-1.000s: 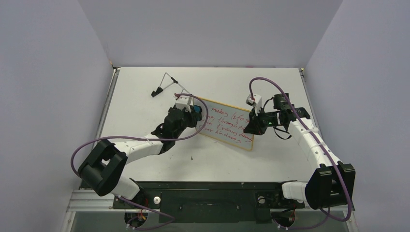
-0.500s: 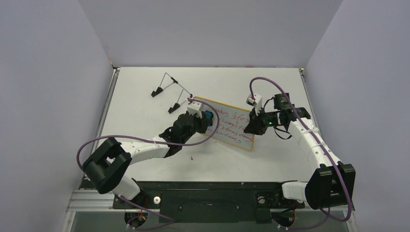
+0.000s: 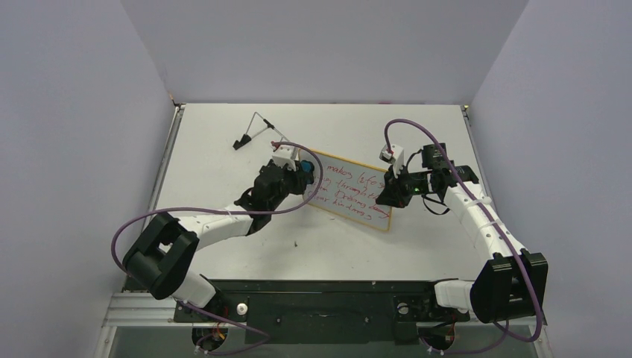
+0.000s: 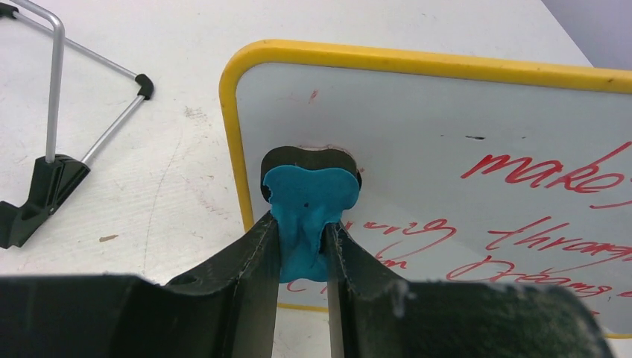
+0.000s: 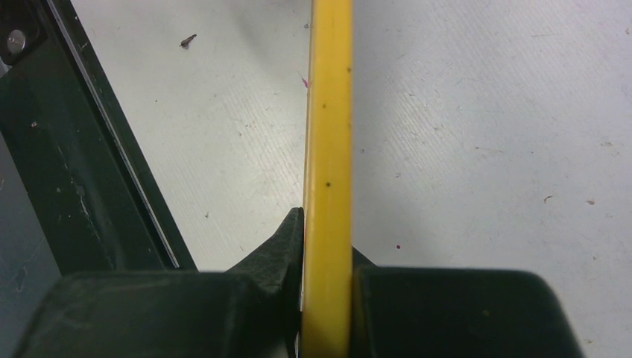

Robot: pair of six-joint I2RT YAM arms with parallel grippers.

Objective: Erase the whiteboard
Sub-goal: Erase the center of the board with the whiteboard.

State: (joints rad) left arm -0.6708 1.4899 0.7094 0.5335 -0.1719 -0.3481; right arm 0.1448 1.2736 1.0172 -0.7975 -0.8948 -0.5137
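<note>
The whiteboard (image 3: pixel 350 192), white with a yellow rim and lines of red handwriting, sits mid-table. My left gripper (image 3: pixel 304 170) is at its upper-left corner, shut on a blue eraser (image 4: pixel 309 198). The eraser's dark pad presses on the white surface (image 4: pixel 462 119) just inside the rim. The area around the pad is blank, and red words run to the right of it and below it. My right gripper (image 3: pixel 389 195) is shut on the board's right edge. In the right wrist view the yellow rim (image 5: pixel 328 112) runs edge-on between the jaws of that gripper (image 5: pixel 326 224).
A thin wire stand with black feet (image 3: pixel 257 128) stands behind and left of the board, close to the left gripper (image 4: pixel 56 112). A black rail (image 3: pixel 313 287) runs along the near table edge. Grey walls enclose the table on three sides.
The left gripper swept the eraser rightward and nearer across the board's left part, then returned to the upper-left corner. The right gripper and the board stayed put.
</note>
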